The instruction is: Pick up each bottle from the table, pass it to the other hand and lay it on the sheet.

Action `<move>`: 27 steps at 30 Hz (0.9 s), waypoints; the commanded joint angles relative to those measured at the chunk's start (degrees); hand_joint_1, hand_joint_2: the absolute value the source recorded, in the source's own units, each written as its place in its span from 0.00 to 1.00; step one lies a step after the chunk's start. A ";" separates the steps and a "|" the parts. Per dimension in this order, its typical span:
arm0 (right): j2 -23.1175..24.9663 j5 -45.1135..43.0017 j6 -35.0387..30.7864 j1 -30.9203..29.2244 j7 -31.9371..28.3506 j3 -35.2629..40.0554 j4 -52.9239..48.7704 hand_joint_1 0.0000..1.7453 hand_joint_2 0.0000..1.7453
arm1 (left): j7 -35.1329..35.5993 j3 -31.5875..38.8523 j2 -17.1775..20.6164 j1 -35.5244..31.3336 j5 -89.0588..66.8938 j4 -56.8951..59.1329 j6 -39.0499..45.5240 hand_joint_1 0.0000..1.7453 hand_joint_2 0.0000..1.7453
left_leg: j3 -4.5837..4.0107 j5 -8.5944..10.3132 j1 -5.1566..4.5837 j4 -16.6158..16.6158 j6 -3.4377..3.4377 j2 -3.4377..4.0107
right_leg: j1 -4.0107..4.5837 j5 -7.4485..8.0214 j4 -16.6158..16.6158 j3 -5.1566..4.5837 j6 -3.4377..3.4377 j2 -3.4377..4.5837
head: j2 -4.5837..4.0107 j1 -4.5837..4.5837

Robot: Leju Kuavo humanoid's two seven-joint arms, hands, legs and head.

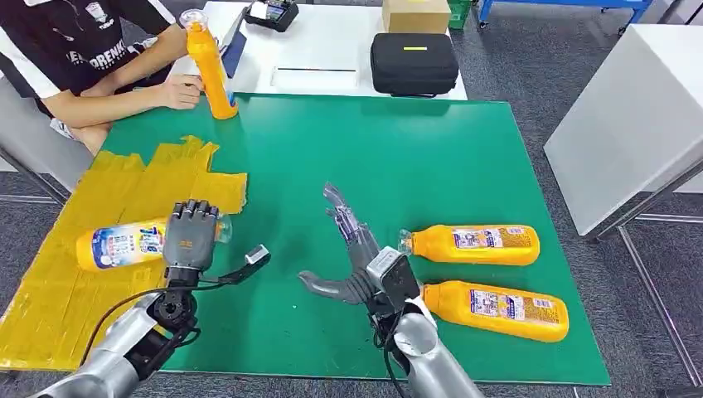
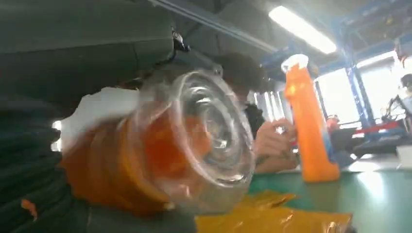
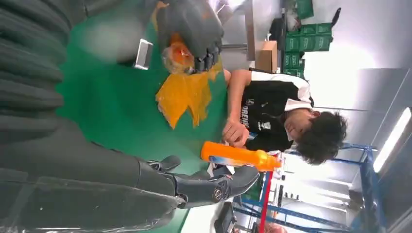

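Note:
My left hand point(image 1: 191, 235) grips an orange bottle point(image 1: 124, 245) lying on its side over the yellow sheet point(image 1: 99, 274); the left wrist view shows the held bottle point(image 2: 184, 141) close up, clear neck first. My right hand point(image 1: 355, 249) hangs open over the green mat point(image 1: 398, 157), fingers spread, nothing in it. Two more orange bottles lie to its right, one farther point(image 1: 472, 245) and one nearer point(image 1: 496, 310). Another orange bottle point(image 1: 210, 68) stands upright at the mat's far left corner beside a person's hand point(image 1: 181, 89). The right wrist view shows my left hand point(image 3: 192, 26) on the bottle.
A person in a black and white shirt point(image 1: 79, 50) sits at the far left. A black case point(image 1: 414, 63) and a cardboard box point(image 1: 415, 14) lie on the white table behind the mat. Another white table point(image 1: 630, 116) stands to the right.

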 commanded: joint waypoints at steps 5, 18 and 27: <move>0.03 1.03 -0.98 -1.50 0.57 -1.42 1.08 0.00 1.00 | -1.34 4.70 -1.63 -2.60 0.11 10.67 0.66 0.00 1.00 | 0.27 -0.13 0.03 0.01 0.03 -0.02 | 0.06 -0.11 -0.01 0.26 -0.24 -0.02 | 0.00 0.00; -1.01 9.05 -8.37 -2.06 1.46 -2.63 -1.04 0.00 1.00 | -36.39 40.01 -9.69 1.45 20.34 0.05 0.66 0.00 1.00 | 0.76 -0.49 0.02 0.22 0.10 -0.12 | 0.10 -0.46 0.17 0.75 -0.59 -0.09 | 0.00 0.02; -1.63 13.32 -12.59 -1.91 1.87 -2.24 -1.93 0.00 1.00 | -40.98 42.89 -11.09 1.59 22.19 -0.76 0.66 0.00 1.00 | 0.46 -0.27 0.01 0.09 0.05 -0.02 | 0.06 -0.23 0.06 0.45 -0.36 0.00 | 0.00 -0.02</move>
